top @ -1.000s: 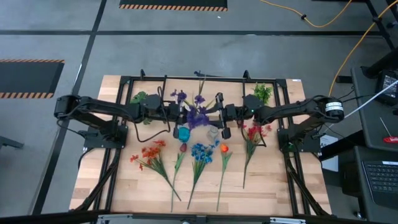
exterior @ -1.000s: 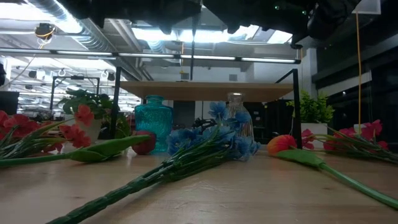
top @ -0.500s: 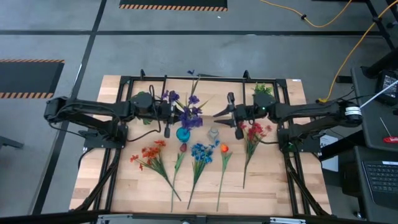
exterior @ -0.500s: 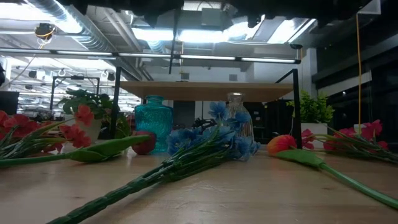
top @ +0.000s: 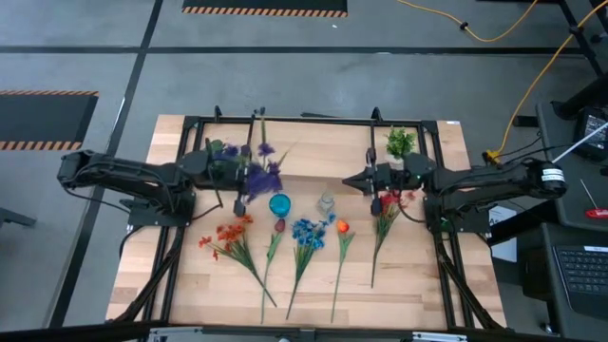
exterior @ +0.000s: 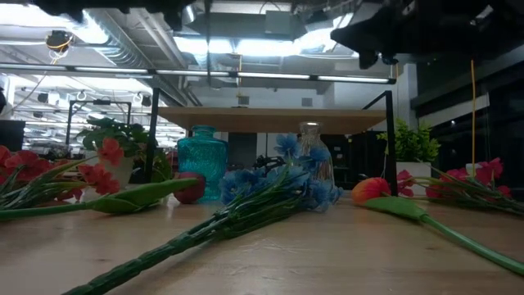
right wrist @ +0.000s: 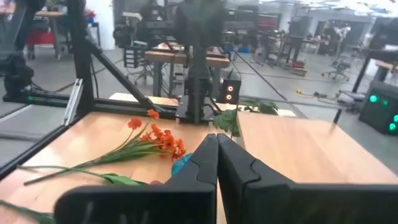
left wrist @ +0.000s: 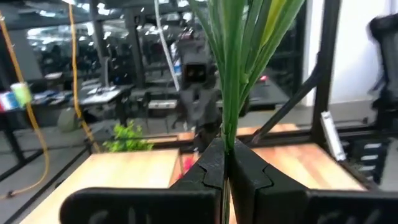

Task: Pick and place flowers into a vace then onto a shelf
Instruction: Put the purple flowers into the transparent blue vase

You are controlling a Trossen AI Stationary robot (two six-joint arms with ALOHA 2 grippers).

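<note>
Holding: left gripper (left wrist: 225, 163) clamped on purple spray (top: 256, 171) stems, left of centre, lifted to drop into teal vase (top: 279, 204).
Waiting: right gripper (top: 348, 180) pinched together, empty, right of centre.
Remaining: other flowers (top: 306, 234) flat, lower centre.

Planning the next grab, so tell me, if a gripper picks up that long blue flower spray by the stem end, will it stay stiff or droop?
The blue flower spray probably droops some: long thin stem, bloom cluster at the far end. It looks light and unlikely to roll, lying flat.

Both arms reach inward, level, facing each other. Left gripper (left wrist: 225, 163) has jaws clamped on a stem (left wrist: 233, 74); right gripper (right wrist: 217, 155) jaws closed, empty.
</note>
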